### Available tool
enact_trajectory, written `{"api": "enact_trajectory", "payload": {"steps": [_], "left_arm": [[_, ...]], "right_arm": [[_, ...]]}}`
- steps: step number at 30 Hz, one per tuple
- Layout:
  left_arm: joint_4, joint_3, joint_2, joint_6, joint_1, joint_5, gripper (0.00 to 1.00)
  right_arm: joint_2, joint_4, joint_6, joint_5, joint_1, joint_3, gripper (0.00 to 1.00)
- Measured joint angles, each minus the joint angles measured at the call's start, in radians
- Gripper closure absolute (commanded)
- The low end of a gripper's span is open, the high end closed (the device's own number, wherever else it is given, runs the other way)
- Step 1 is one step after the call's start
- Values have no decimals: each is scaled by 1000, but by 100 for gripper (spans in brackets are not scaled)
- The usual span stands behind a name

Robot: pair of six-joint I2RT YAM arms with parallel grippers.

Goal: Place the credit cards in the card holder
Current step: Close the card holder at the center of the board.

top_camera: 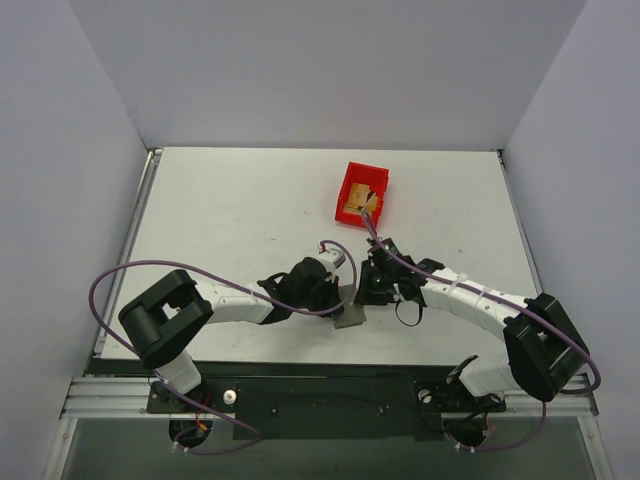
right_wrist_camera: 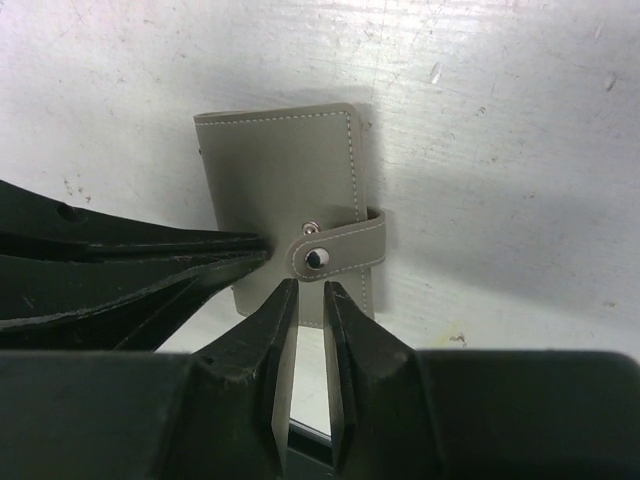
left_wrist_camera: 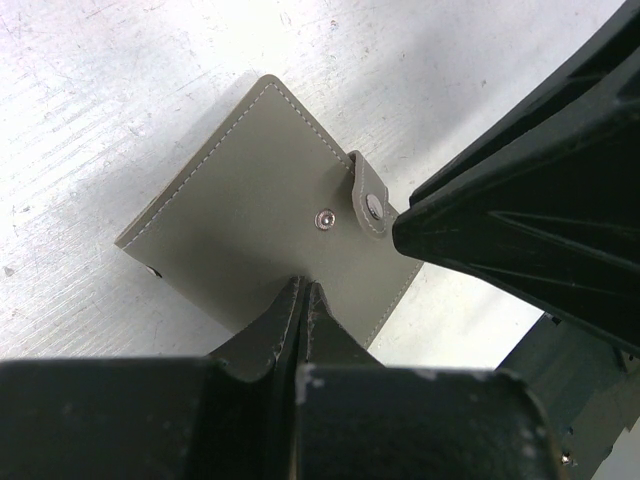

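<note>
The grey card holder (top_camera: 350, 318) (left_wrist_camera: 260, 200) (right_wrist_camera: 285, 170) lies closed on the table between both arms. Its closing tab (left_wrist_camera: 369, 195) (right_wrist_camera: 340, 250) sits off its stud, unsnapped. My left gripper (top_camera: 337, 296) (left_wrist_camera: 303, 287) is shut, with its tips resting on the holder's cover. My right gripper (top_camera: 371, 292) (right_wrist_camera: 306, 290) stands slightly open just short of the tab, with the holder's lower edge and the table showing between its fingers (right_wrist_camera: 355, 340). The gold-tan credit cards (top_camera: 362, 203) lie in the red bin.
The red plastic bin (top_camera: 347, 186) stands behind the grippers, right of the table's middle. White walls enclose the table on three sides. The right finger (left_wrist_camera: 530, 200) crowds the left wrist view, and the left fingers (right_wrist_camera: 120, 270) cross the right wrist view.
</note>
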Motion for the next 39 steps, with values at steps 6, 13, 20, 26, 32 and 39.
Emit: {"api": "enact_trajectory", "payload": {"steps": [6, 13, 20, 26, 32, 39], "left_arm": [[0, 0, 0, 0, 0, 0, 100], [0, 0, 0, 0, 0, 0, 100], [0, 0, 0, 0, 0, 0, 100], [0, 0, 0, 0, 0, 0, 100], [0, 0, 0, 0, 1, 0, 100], [0, 0, 0, 0, 1, 0, 100]], "right_arm": [[5, 35, 12, -16, -11, -2, 86], [36, 58, 19, -35, -23, -2, 86], [59, 71, 19, -50, -24, -2, 86], [87, 83, 19, -63, -25, -2, 86], [97, 88, 19, -64, -25, -2, 86], [101, 97, 19, -68, -25, -2, 86]]}}
